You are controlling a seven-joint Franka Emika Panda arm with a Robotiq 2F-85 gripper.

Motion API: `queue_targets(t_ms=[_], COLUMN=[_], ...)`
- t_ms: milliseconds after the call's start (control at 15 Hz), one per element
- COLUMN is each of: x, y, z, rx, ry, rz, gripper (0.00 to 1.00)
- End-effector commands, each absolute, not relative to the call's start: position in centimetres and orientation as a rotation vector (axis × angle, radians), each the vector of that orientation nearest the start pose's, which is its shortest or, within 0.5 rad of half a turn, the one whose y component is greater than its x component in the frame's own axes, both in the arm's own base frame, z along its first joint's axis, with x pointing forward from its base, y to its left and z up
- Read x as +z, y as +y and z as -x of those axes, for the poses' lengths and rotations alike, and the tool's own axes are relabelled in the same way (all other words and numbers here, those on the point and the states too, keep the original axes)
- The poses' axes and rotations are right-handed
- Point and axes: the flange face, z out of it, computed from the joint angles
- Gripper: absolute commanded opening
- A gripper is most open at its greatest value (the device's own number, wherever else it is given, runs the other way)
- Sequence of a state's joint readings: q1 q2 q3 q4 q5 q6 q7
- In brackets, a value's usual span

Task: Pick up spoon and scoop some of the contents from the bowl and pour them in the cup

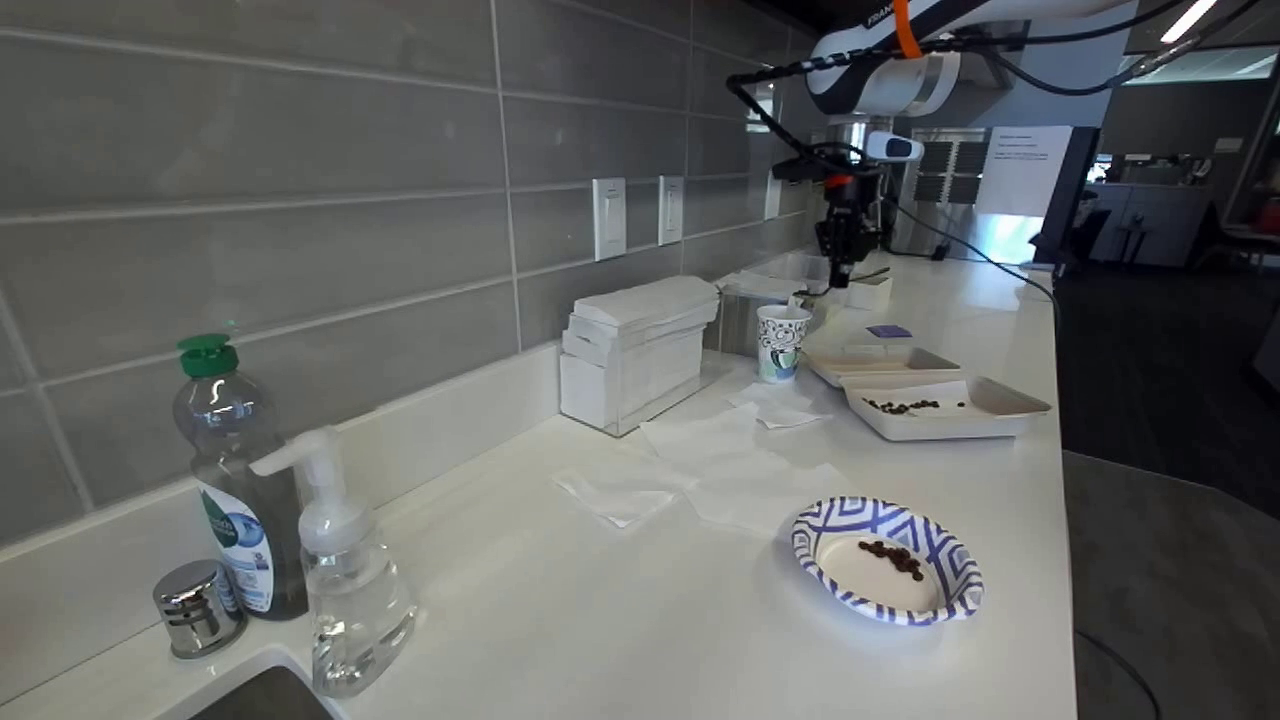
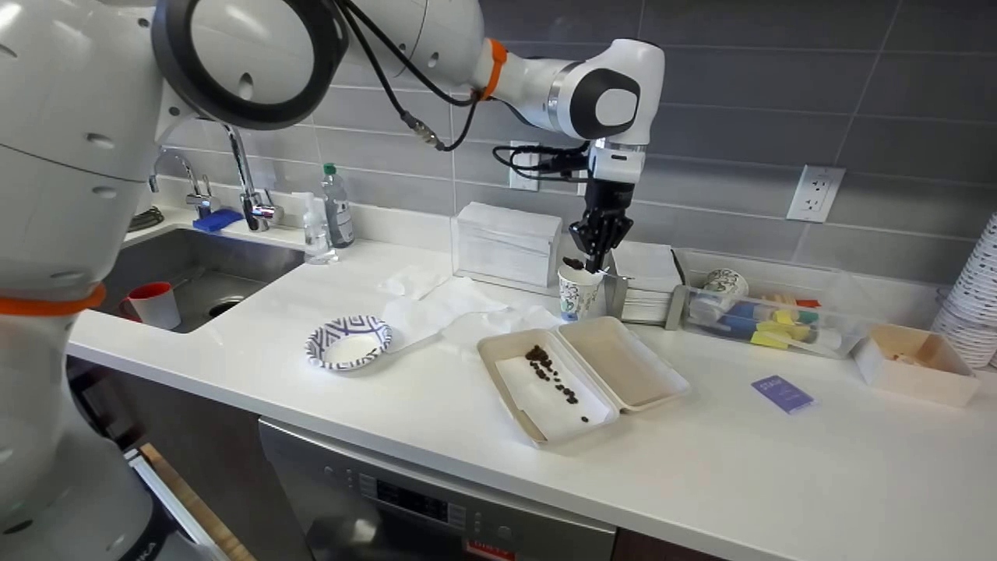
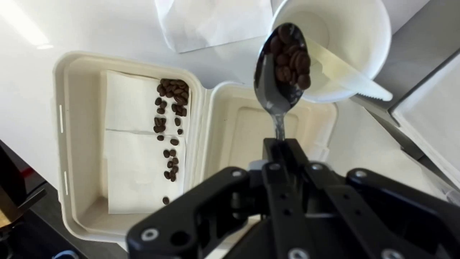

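One black claw [image 3: 280, 144] holds tight to one spoon [image 3: 275, 104] by its thin handle. The spoon is full of brown beans [image 3: 284, 72], packed too close to count, just above the rim of one paper cup [image 3: 337, 30]. Next comes one white dish [image 3: 84, 151] with many more beans [image 3: 176, 91]. Farther away sit one blue-and-white plate [image 1: 870, 515] and one green-topped bottle [image 1: 225, 465].

At the left and top of an exterior view, the arm [image 2: 86, 86] is white and rounded — with a thick black ring [image 2: 249, 117] and orange bands [image 2: 47, 305]. Its cables [image 1: 785, 71] are black. The hand [image 3: 280, 141] is mostly black also — with round silver screws [image 3: 149, 234].
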State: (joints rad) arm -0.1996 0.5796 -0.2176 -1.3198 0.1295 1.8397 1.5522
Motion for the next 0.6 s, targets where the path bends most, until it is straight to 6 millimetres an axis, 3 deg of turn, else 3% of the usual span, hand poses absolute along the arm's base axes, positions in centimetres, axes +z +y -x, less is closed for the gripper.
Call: queue_targets(t_ms=[0,267,533], x=[39.6,39.2,39.6], y=[-25.4,-25.9,-25.5], z=[-68.0,-68.7,-69.8], rx=[0.156,0.189,0.108], ry=[2.663,2.688,2.688], rz=[1.725,1.708,1.641], gripper=[0.02,0.02,0.02])
